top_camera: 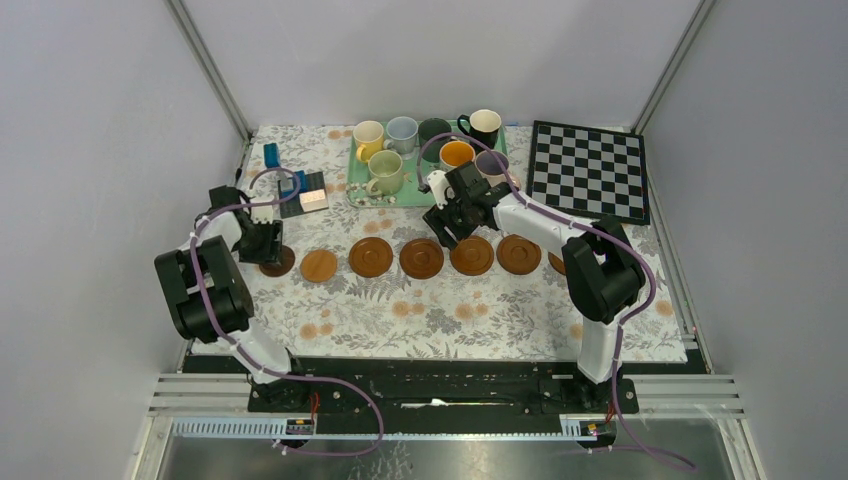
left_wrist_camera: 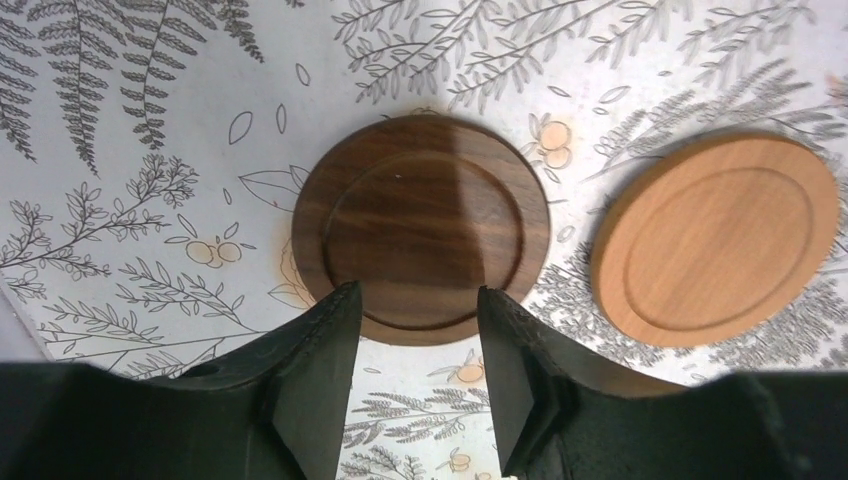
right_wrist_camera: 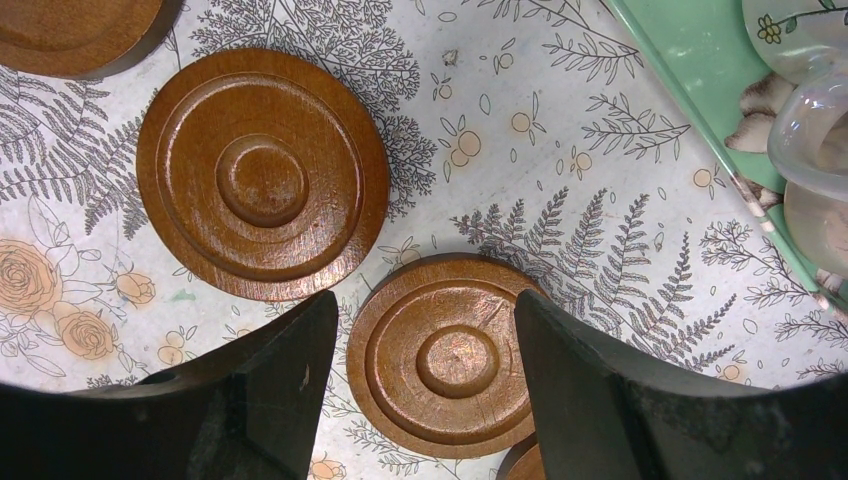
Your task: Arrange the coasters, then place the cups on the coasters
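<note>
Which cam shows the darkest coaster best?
Left wrist: the darkest coaster sits mid-frame, rim and grain clear. Top external shows about half of it beside the left gripper. Right wrist misses it.

The right arm (top_camera: 592, 272) half-hides the rightmost coaster (top_camera: 555, 263).

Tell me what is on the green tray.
On the tray stand a yellow mug, pale blue mug, dark green mug, black mug, pale green mug, orange-lined mug and pinkish mug. The right arm hides its near right corner.
</note>
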